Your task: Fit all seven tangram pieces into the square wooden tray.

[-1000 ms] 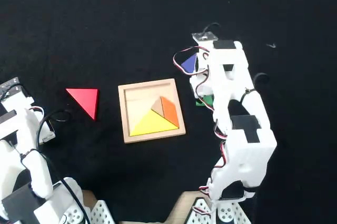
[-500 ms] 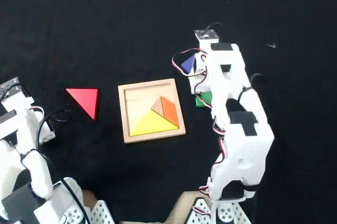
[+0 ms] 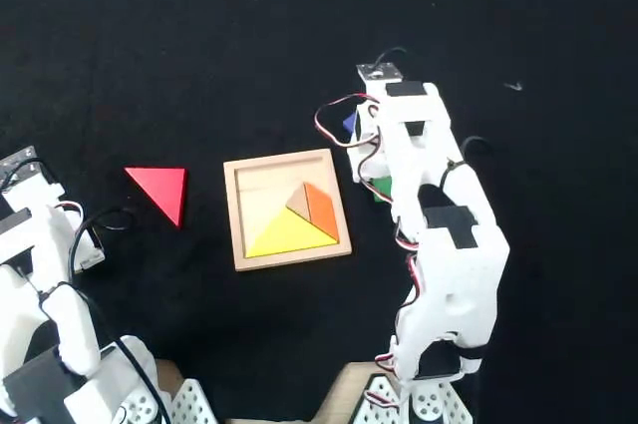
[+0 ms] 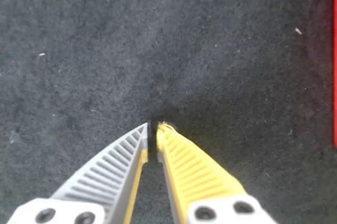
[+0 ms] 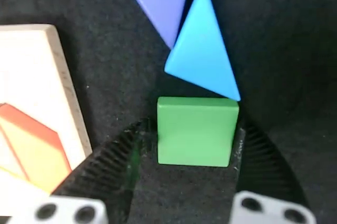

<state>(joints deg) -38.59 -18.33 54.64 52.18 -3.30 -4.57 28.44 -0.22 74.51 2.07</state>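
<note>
Tray [image 3: 231, 214] in the high view is partly filled: a yellow triangle [image 3: 287, 232], an orange piece [image 3: 321, 210] and a small tan triangle [image 3: 298, 199] sit toward the right arm's [image 3: 429, 195] side, the rest is bare wood. A sliver of green square [image 3: 378, 186] and a purple piece [image 3: 350, 123] peek out from under that arm, just beside the tray. The red triangle [image 3: 159, 188] lies on the tray's other side, nearer the left arm [image 3: 40, 274] but well apart from it. Left wrist view: the left pincer [image 4: 156, 127] is closed on nothing, tips together over the black table [image 4: 158, 34]. Right wrist view is the interesting one: the right pincer [image 5: 194, 126] is spread wide with a jaw on each side of the square, whose sides run parallel to the jaws, so I'd guess it only needs a squeeze. A light blue triangle [image 5: 202, 55] touches the square's far edge just past the tips, the purple piece lies beyond that, and the tray rim is close off to one side. The right arm is clearly the nearer one here; the blue triangle might get dragged along.
</note>
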